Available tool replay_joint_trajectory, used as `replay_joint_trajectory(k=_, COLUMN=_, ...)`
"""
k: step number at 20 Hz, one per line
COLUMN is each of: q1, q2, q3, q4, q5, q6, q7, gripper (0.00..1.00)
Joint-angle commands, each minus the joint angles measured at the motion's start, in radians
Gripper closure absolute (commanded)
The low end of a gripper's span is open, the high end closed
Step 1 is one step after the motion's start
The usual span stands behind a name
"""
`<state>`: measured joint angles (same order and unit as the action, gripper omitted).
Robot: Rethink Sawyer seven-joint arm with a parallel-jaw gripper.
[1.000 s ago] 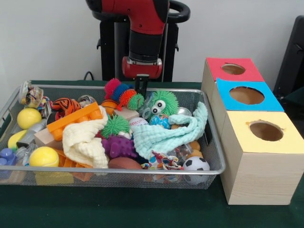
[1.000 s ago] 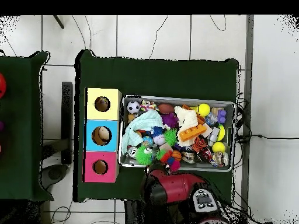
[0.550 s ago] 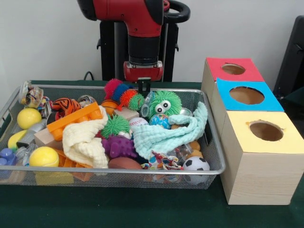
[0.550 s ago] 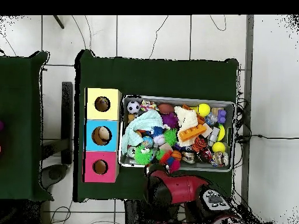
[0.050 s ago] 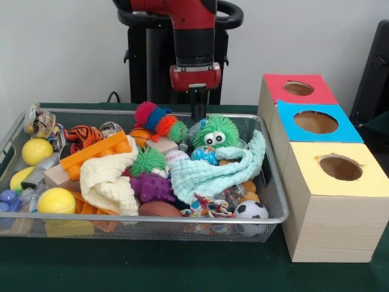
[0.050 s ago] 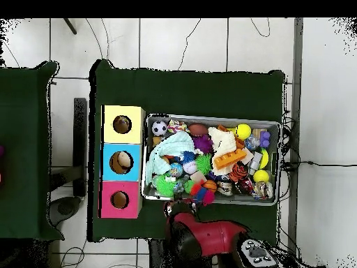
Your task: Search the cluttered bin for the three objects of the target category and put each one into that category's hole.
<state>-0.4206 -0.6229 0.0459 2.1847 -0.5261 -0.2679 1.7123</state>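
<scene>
Spiky green googly-eyed ball [image 5: 216, 132] sits in the wire-mesh bin [image 5: 275, 193] below the tool [image 5: 198, 111], whose grip I cannot tell.

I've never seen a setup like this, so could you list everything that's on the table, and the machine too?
wire bin: 1, silver mesh, on the green table, left of the boxes
wooden boxes: 3 in a row, each with a round hole; red top farthest, blue top middle, yellow top nearest
fuzzy monster: 1, green with big eyes, back of bin
cloths: 2; mint one right of centre, cream one left of centre
yellow balls: 2, left end
soccer ball: 1, black and white, front right corner
spiky toy: 1, purple, centre front
orange block: 1, on the cream cloth
fuzzy caterpillar: 1, multicoloured, back rim
arm: 1, red and black
hand: 1, dark, just above the monster
</scene>
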Motion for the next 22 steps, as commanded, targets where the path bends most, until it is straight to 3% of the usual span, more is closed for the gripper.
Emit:
replay_joint_trajectory(k=1, q1=-0.036, q2=-0.13, q3=0.098, q4=0.08, q5=0.021, q6=-0.181, q7=0.257, gripper=1.0)
replay_joint_trajectory(k=6, q1=-0.013, q2=-0.168, q3=0.066, q4=0.101, q5=0.043, q6=-0.223, q7=0.246, gripper=1.0)
replay_joint_trajectory(k=11, q1=0.054, q2=-0.038, q3=-0.008, q4=0.039, q5=0.069, q6=-0.348, q7=0.199, gripper=1.0)
replay_joint_trajectory(k=17, q1=0.096, q2=-0.007, q3=-0.023, q4=-0.006, q5=0.114, q6=-0.408, q7=0.184, gripper=1.0)
replay_joint_trajectory(k=22, q1=0.136, q2=0.067, q3=-0.068, q4=-0.081, q5=0.175, q6=-0.505, q7=0.14, gripper=1.0)
